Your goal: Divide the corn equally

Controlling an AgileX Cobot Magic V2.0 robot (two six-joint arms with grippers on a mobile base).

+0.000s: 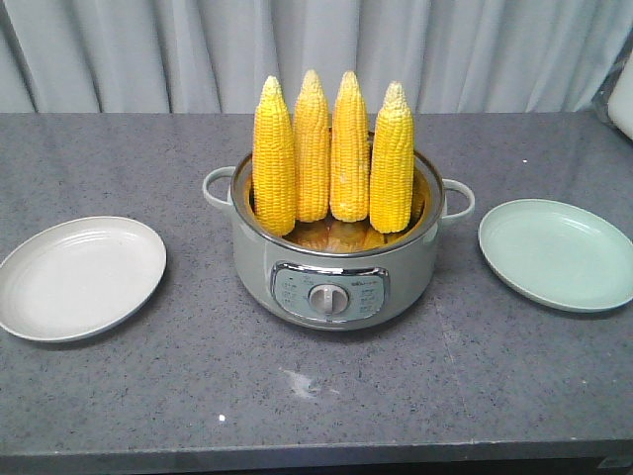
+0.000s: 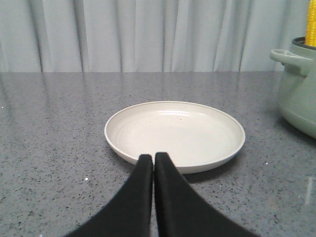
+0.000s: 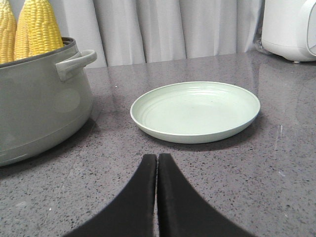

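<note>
Several corn cobs [image 1: 332,150] stand upright, tips up, in a grey-green electric pot [image 1: 331,272] at the table's middle. An empty cream plate [image 1: 79,277] lies left of the pot and an empty pale green plate [image 1: 556,252] lies right of it. My left gripper [image 2: 153,157] is shut with nothing in it, low over the table just short of the cream plate [image 2: 175,133]. My right gripper [image 3: 157,158] is shut and empty, in front of the green plate [image 3: 195,109], with the pot [image 3: 42,106] and corn [image 3: 39,27] to its left. Neither gripper shows in the front view.
The pot has side handles [image 1: 457,198] and a front dial [image 1: 327,299]. A white appliance [image 3: 289,27] stands at the back right corner. Grey curtains hang behind the speckled grey table [image 1: 316,396], whose front edge runs along the bottom of the front view.
</note>
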